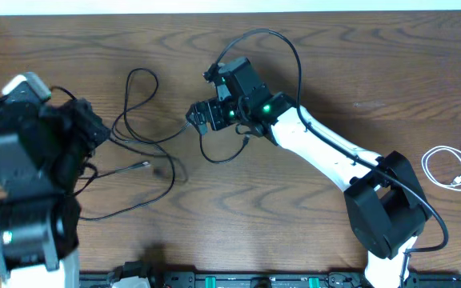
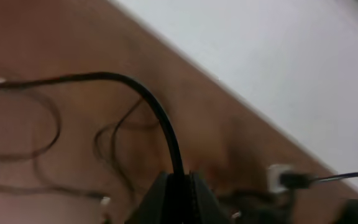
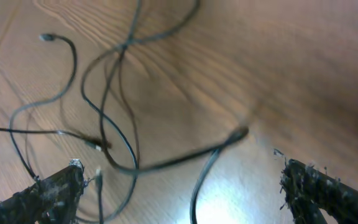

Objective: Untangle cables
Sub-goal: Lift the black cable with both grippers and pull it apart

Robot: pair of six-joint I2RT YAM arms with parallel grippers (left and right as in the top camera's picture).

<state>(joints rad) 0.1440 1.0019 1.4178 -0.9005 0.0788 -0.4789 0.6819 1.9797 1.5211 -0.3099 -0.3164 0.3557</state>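
Left end effector [image 2: 178, 182] clenched on black cable [image 2: 160, 112], arcing upward then left; right end effector [image 3: 180, 169] released above tangle [image 3: 235, 134].

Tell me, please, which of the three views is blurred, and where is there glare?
Overhead view: sharp, evenly lit. Left wrist view: all soft, even the black cord rising from the left claw. Right wrist view: the thin black cords smeared, bright glare on the brown wooden table.
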